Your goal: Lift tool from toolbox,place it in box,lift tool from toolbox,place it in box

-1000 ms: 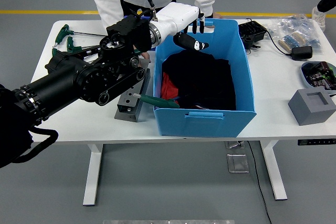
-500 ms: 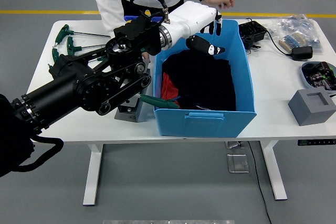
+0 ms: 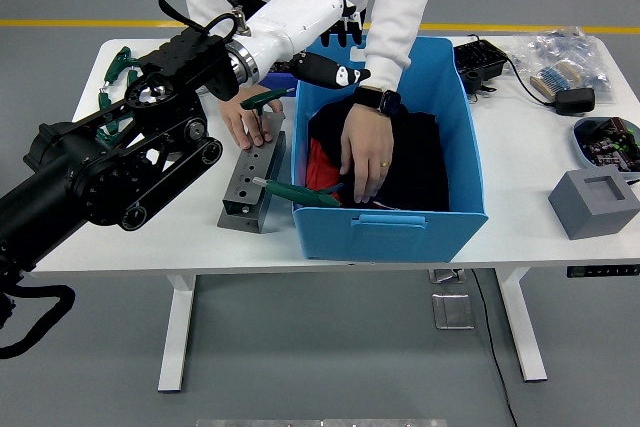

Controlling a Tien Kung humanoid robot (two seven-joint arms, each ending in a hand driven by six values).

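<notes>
Left arm reaches in from left, raised; left robot hand [image 3: 322, 42] fingers relaxed, empty.

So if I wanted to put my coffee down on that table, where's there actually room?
Bare table lies between the blue box and the grey block, and along the near edge left of the metal block. It's crowded at the far left by the green-handled tools, and at the far right by the cables and bags.

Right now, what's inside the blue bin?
Inside the blue bin: black cloth, something red, a green-handled tool over its left wall, and a person's hand reaching in. Whatever lies beneath the cloth is covered.
</notes>
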